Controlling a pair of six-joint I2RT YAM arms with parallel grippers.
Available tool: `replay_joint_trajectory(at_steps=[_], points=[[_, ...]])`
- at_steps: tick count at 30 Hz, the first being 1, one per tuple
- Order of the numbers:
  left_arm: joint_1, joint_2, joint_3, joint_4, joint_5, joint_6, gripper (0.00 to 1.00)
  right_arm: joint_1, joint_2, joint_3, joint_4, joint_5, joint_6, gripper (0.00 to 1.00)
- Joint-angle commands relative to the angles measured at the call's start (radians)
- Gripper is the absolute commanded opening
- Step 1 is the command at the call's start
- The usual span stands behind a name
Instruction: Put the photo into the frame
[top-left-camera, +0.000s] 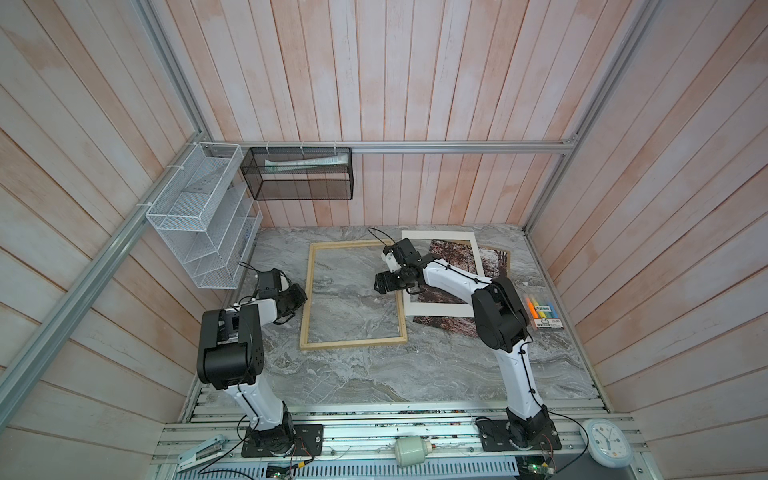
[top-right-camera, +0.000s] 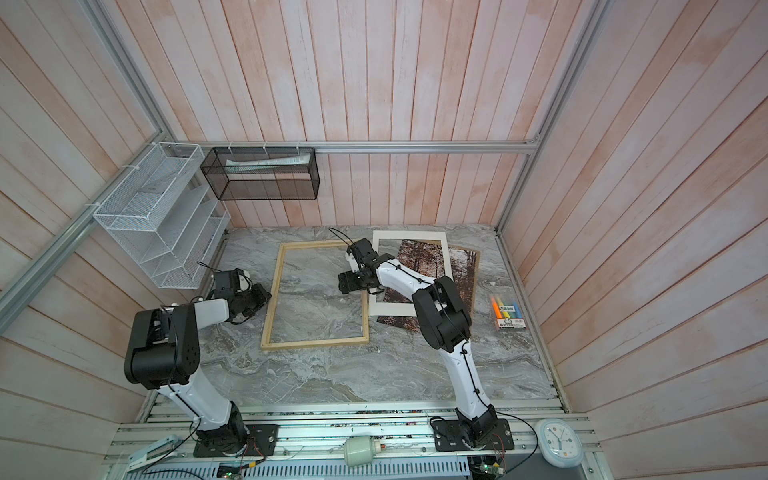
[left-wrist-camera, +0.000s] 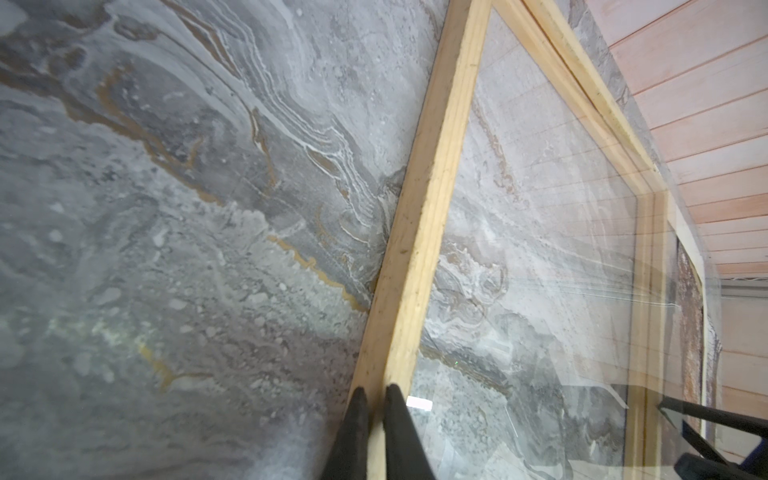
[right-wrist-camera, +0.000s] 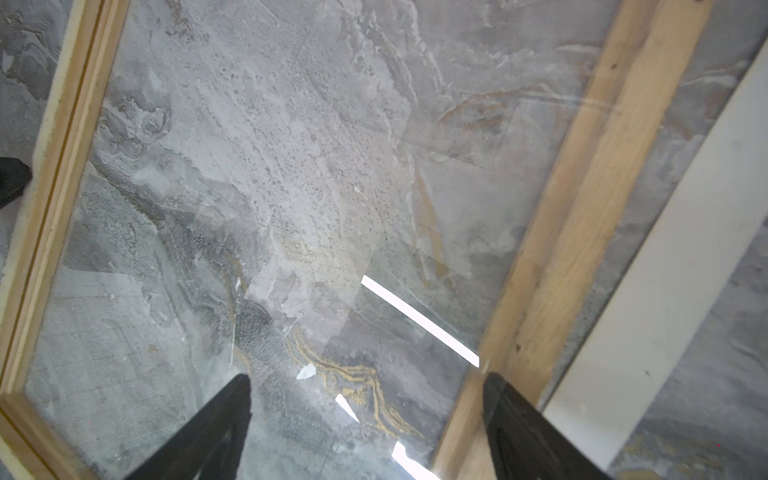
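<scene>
The frame (top-left-camera: 353, 343) (top-right-camera: 316, 343), thin pale wood rails around a clear pane, lies flat on the marble table. My left gripper (top-left-camera: 303, 297) (top-right-camera: 268, 297) is at its left rail. In the left wrist view the gripper (left-wrist-camera: 374, 390) is shut on that rail (left-wrist-camera: 432, 187). My right gripper (top-left-camera: 380, 284) (top-right-camera: 344, 286) hangs open over the frame's right side. In the right wrist view the gripper (right-wrist-camera: 368, 378) has one finger above the pane and the other above the right rail (right-wrist-camera: 602, 166). The photo (top-left-camera: 451, 253) (top-right-camera: 419, 257), an autumn forest print, lies right of the frame, partly under a white mat (top-left-camera: 440, 309) and my right arm.
A white wire rack (top-left-camera: 203, 216) and a black mesh basket (top-left-camera: 299, 174) hang on the back left walls. A pack of markers (top-left-camera: 542, 311) lies at the table's right edge. Stapler (top-left-camera: 201, 451), white cylinder (top-left-camera: 411, 451) and clock (top-left-camera: 609, 442) sit along the front rail.
</scene>
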Motion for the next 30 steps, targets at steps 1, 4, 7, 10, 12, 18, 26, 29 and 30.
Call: replay_joint_trajectory(at_steps=[1, 4, 7, 10, 12, 18, 26, 29, 30], points=[[-0.012, 0.042, -0.005, -0.068, 0.016, 0.012, 0.12, -0.003, -0.05, -0.014, -0.01, 0.022, -0.017, 0.88], [-0.012, 0.042, -0.005, -0.068, 0.014, 0.011, 0.11, -0.003, -0.051, -0.014, -0.01, 0.021, -0.019, 0.88], [-0.012, 0.041, -0.005, -0.067, 0.015, 0.011, 0.12, -0.002, -0.051, -0.017, -0.01, 0.018, -0.021, 0.88], [-0.013, 0.043, -0.003, -0.066, 0.014, 0.01, 0.11, -0.003, -0.052, -0.016, -0.009, 0.02, -0.021, 0.88], [-0.013, 0.041, -0.003, -0.066, 0.014, 0.009, 0.11, -0.003, -0.054, -0.016, -0.01, 0.024, -0.022, 0.88], [-0.014, 0.032, -0.003, -0.065, 0.017, 0.007, 0.11, -0.003, -0.059, -0.016, -0.011, 0.018, -0.026, 0.88], [-0.014, -0.014, -0.002, -0.081, 0.004, 0.005, 0.24, -0.003, -0.08, -0.021, -0.009, 0.03, -0.034, 0.88], [-0.014, -0.028, 0.003, -0.087, -0.003, 0.005, 0.27, -0.003, -0.087, -0.028, -0.008, 0.028, -0.036, 0.88], [-0.014, -0.028, 0.006, -0.09, -0.005, 0.005, 0.28, -0.003, -0.09, -0.03, -0.006, 0.026, -0.037, 0.88]])
